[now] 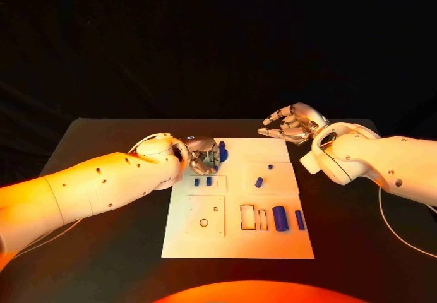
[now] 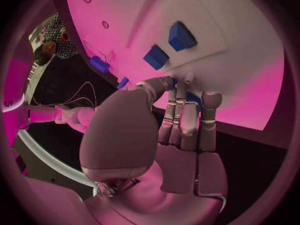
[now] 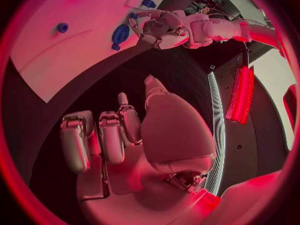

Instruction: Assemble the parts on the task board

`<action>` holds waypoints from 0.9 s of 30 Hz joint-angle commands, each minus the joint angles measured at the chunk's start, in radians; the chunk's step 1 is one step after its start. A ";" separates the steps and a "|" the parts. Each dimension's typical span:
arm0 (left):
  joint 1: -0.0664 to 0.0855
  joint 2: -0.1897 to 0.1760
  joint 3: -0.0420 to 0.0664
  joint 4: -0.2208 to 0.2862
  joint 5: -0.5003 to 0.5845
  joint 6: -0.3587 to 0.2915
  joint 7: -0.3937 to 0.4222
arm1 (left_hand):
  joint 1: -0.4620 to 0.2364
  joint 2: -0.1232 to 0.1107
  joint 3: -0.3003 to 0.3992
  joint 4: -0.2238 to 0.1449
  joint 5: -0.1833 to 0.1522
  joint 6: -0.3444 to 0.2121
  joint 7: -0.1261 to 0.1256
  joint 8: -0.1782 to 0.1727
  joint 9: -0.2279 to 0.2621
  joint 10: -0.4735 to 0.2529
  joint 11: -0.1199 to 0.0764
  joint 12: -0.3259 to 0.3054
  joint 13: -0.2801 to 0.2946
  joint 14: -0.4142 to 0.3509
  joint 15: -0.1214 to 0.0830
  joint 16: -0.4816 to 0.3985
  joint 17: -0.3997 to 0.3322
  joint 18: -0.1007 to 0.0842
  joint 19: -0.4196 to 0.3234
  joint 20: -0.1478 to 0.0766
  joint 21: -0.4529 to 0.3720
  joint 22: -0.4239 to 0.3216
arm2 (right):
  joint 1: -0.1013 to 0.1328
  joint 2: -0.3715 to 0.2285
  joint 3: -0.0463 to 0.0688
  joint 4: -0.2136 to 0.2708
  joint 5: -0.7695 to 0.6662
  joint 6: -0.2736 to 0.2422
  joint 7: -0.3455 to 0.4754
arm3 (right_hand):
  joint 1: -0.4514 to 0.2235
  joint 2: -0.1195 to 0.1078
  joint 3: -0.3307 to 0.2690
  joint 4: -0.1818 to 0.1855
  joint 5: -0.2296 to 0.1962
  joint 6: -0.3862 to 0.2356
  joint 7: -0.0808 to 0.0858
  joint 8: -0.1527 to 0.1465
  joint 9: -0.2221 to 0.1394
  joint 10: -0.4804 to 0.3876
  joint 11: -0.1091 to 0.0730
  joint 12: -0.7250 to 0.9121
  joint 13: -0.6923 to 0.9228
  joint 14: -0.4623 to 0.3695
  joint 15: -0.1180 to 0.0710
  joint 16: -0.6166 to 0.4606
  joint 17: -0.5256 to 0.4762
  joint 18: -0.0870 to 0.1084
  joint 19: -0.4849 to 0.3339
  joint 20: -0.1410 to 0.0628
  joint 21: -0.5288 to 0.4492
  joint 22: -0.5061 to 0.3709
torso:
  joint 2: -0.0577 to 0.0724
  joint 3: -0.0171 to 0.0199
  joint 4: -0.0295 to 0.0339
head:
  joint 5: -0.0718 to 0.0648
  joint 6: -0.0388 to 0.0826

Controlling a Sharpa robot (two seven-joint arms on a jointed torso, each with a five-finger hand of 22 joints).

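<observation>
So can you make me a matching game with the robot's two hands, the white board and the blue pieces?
Things:
1. left hand
2. right hand
3. task board
4. two blue cylinders

Places or states:
A. white plate flat in the middle of the black table
B. lying side by side near the board's right edge
C. fingers down on the board's far left part, by a blue part
D. off the board, beyond its far right corner, holding nothing

Pairs: 1-C, 2-D, 3-A, 4-B

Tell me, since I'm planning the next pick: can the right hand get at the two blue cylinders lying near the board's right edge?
Probably yes. The right hand hovers empty beyond the task board's far right corner, and nothing lies over the blue cylinders. The left hand works at the board's far left.
</observation>
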 commanded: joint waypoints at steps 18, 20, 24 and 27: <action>-0.001 -0.115 0.044 0.094 0.075 0.027 -0.013 | -0.025 -0.010 -0.006 -0.007 -0.002 0.017 0.000 -0.017 0.000 0.020 0.001 -0.025 -0.006 0.014 0.003 0.009 0.006 -0.011 0.004 -0.002 0.006 0.000 | -0.001 -0.005 0.000 0.001 -0.010 0.010 0.008 | -0.005 0.005 0.003 -0.002 0.007 0.003 -0.002 0.005 -0.001 0.000 -0.005 -0.002 0.059 0.096 -0.006 -0.004 0.221 -0.014 0.105 -0.005 0.005 0.263 | -0.001 -0.0009 0.0025 | -0.003 -0.001; -0.002 -0.114 0.043 0.089 0.076 0.034 -0.015 | -0.025 -0.010 -0.006 -0.007 -0.002 0.017 0.000 -0.017 0.000 0.020 0.001 -0.025 -0.006 0.014 0.003 0.009 0.006 -0.011 0.004 -0.002 0.006 0.000 | -0.001 -0.004 0.000 0.001 -0.010 0.010 0.008 | -0.005 0.005 0.003 -0.002 0.007 0.003 -0.002 0.005 -0.001 0.000 -0.005 -0.002 0.059 0.096 -0.006 -0.004 0.221 -0.014 0.105 -0.005 0.005 0.263 | -0.001 -0.0015 0.0022 | -0.001 -0.001; -0.005 -0.107 0.043 0.076 0.073 0.040 -0.015 | -0.025 -0.010 -0.006 -0.007 -0.002 0.017 0.000 -0.018 0.000 0.021 0.001 -0.025 -0.007 0.014 0.003 0.009 0.006 -0.011 0.004 -0.002 0.006 0.000 | -0.002 -0.004 0.000 0.001 -0.011 0.010 0.008 | -0.005 0.005 0.003 -0.002 0.007 0.003 -0.002 0.005 -0.001 0.000 -0.005 -0.002 0.059 0.096 -0.006 -0.004 0.221 -0.014 0.105 -0.005 0.005 0.263 | 0.000 -0.0016 0.0016 | 0.000 -0.001; -0.008 -0.100 0.042 0.064 0.066 0.040 -0.013 | -0.025 -0.010 -0.006 -0.007 -0.002 0.017 0.000 -0.018 0.000 0.021 0.001 -0.025 -0.007 0.014 0.003 0.009 0.006 -0.011 0.004 -0.002 0.006 0.000 | -0.002 -0.004 0.000 0.001 -0.011 0.011 0.008 | -0.005 0.005 0.003 -0.002 0.007 0.003 -0.002 0.005 -0.001 0.000 -0.005 -0.002 0.059 0.096 -0.006 -0.004 0.221 -0.014 0.105 -0.005 0.005 0.263 | 0.000 -0.0012 0.0012 | 0.002 -0.002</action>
